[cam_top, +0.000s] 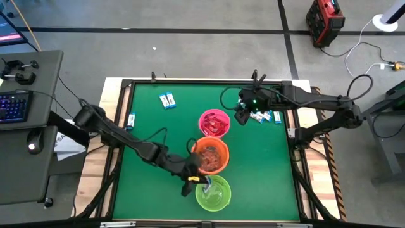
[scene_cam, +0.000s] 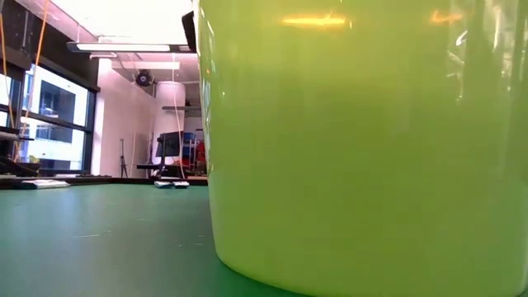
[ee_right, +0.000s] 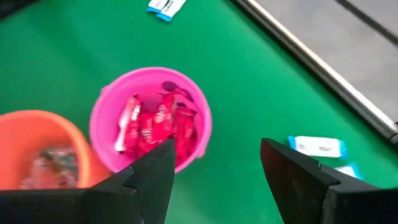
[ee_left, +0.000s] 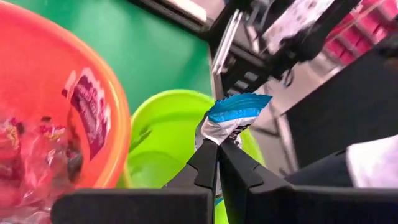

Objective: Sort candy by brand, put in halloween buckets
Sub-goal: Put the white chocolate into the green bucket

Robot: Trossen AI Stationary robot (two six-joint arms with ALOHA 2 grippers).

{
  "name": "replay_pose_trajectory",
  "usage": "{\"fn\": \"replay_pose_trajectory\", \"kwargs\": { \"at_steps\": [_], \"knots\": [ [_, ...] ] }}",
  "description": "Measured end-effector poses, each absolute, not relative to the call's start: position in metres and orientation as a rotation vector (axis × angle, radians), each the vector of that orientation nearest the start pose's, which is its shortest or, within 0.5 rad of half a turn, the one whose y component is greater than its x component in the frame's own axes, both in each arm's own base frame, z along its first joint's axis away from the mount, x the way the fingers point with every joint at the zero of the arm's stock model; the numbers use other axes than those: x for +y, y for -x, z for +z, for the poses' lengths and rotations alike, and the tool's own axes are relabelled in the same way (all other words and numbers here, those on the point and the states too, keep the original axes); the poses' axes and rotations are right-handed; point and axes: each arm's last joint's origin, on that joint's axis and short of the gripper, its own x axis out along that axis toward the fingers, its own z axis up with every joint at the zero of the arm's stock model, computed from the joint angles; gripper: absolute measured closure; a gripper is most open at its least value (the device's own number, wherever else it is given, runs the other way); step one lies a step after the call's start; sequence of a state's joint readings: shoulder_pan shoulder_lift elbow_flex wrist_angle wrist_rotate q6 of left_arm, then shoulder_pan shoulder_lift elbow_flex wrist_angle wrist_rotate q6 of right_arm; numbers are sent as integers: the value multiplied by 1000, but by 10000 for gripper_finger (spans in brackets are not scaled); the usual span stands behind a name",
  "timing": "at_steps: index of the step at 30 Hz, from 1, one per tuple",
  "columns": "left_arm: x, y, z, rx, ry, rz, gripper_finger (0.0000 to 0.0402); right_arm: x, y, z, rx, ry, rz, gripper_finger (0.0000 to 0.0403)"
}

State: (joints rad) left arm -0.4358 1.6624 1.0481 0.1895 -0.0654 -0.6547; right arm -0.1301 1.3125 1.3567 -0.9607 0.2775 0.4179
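**A:** Lower middle of the overhead frame, the left gripper [ee_left: 217,146] is clenched on a blue-and-white candy [ee_left: 235,116] right over the lime green bucket [cam_top: 212,192]. Why hover there?

**B:** Probably that brand's bucket. Right gripper [ee_right: 214,162] is released, near the pink bucket [ee_right: 151,118] of reds.

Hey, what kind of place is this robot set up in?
Probably a robotics lab or workshop: a green-topped framed work table, a desk with a backlit keyboard beside it, and a red equipment case on a taped concrete floor.
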Motion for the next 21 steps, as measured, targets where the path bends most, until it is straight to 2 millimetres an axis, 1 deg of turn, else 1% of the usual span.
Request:
{"fn": "replay_pose_trajectory", "kwargs": {
  "at_steps": [2, 5, 8, 11, 14, 16, 19, 21],
  "knots": [
    [-155, -337, 227, 514, 502, -222, 401, -35, -251, 354, 816, -345, -561, 176],
    [-157, -340, 222, 513, 477, -229, 397, -27, -252, 354, 803, -400, -561, 176],
    [-157, -339, 220, 522, 438, -230, 380, -18, -252, 354, 795, -434, -553, 176],
    [-157, -339, 219, 535, 416, -237, 348, -11, -253, 354, 797, -439, -531, 176],
    [-158, -339, 219, 540, 417, -275, 305, -5, -253, 353, 807, -448, -494, 176],
    [-159, -338, 220, 550, 425, -306, 274, -3, -253, 353, 802, -479, -501, 176],
    [-161, -336, 222, 571, 444, -381, 233, -1, -253, 353, 794, -516, -512, 176],
    [-163, -333, 230, 582, 462, -466, 214, 1, -252, 354, 791, -528, -503, 176]
  ]
}}
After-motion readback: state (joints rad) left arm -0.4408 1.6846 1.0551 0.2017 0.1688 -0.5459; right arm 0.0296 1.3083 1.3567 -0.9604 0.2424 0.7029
